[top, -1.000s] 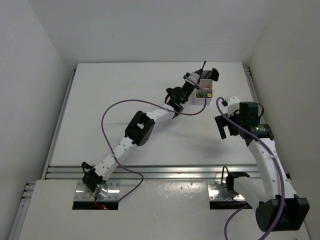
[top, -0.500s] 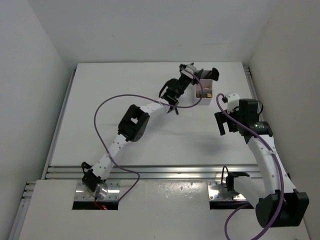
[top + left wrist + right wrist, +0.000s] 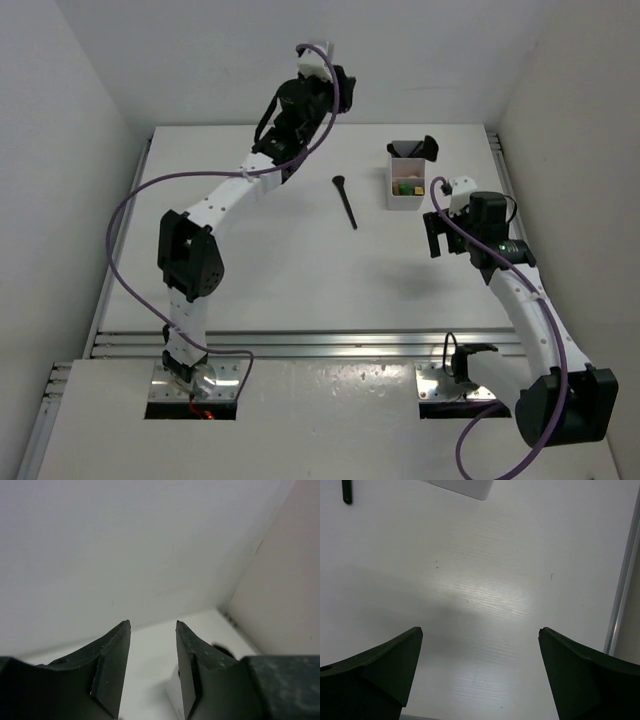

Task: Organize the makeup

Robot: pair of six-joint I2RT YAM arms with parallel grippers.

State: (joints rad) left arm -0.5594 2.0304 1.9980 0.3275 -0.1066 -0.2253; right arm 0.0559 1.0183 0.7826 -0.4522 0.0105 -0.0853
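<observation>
The left gripper [image 3: 152, 625] was up high near the back wall, far from the table [image 3: 250, 250]. Its two fingers were a little apart and there was nothing between them. The right gripper [image 3: 480, 630] hung low over the table, just in front of the see-through white plastic box [image 3: 405, 201]. Its fingers were wide apart, and it held nothing too.

Some of the makeup was already in the box. A black brush with a fan-shaped head [image 3: 418, 148] stuck up out of the back part. Small green tubes [image 3: 403, 187] sat in the front part, with a tiny yellow-brown bit beside them. That bit was too small to name for sure.

One thin black brush [image 3: 345, 201] lay flat on the table, to the left of the box and not touching it. No gripper was near it. I think this brush was what was left to put away. Something peach, likely a sponge, showed in the middle part of the box.
</observation>
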